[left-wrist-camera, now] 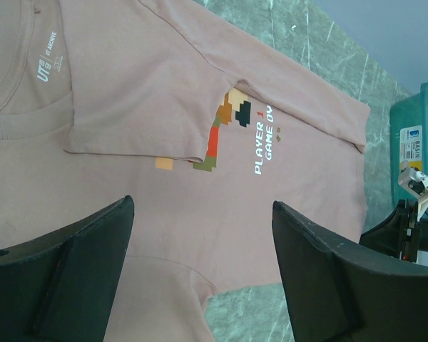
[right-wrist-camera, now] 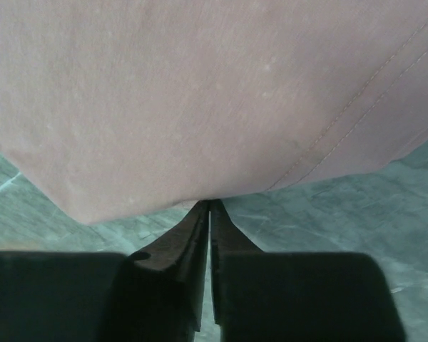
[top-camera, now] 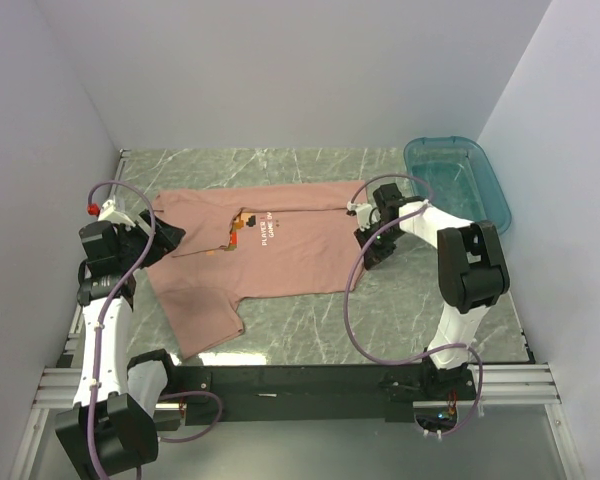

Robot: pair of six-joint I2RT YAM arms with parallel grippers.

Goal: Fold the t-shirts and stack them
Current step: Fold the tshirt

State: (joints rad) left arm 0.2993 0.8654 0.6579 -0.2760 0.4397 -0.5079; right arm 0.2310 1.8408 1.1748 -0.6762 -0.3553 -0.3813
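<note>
Right gripper (right-wrist-camera: 210, 205): fingers pressed together right at the hem edge of the t-shirt (top-camera: 290, 262), looks like a pinch on it, but can't tell how much cloth is between the tips. Left gripper (left-wrist-camera: 201, 210): spread wide, hanging above the chest just below the collar (left-wrist-camera: 14, 122), touching nothing. Step in hand, as I read it: take the hem and tug it outward, away from the collar, to straighten the shirt. To do it well, confirm both fabric layers are caught before pulling. Raise only slightly, and pull the hem in a straight line so the body doesn't skew. The left gripper probably needs to come down and pin or grab its end so the shirt doesn't drag across the bench (top-camera: 400, 330). Shirt is one dusty pink short-sleeved tee lying flat, front up, collar to the left, hem to the right. Near sleeve (top-camera: 205, 318) is spread out toward the arm bases; far sleeve (left-wrist-camera: 132, 117) is folded in over the chest, partly covering the pixel print (left-wrist-camera: 237, 127) with its white lettering. A few soft creases. Teal tub (top-camera: 458, 178) sits at the far right corner, apart from the shirt.
</note>
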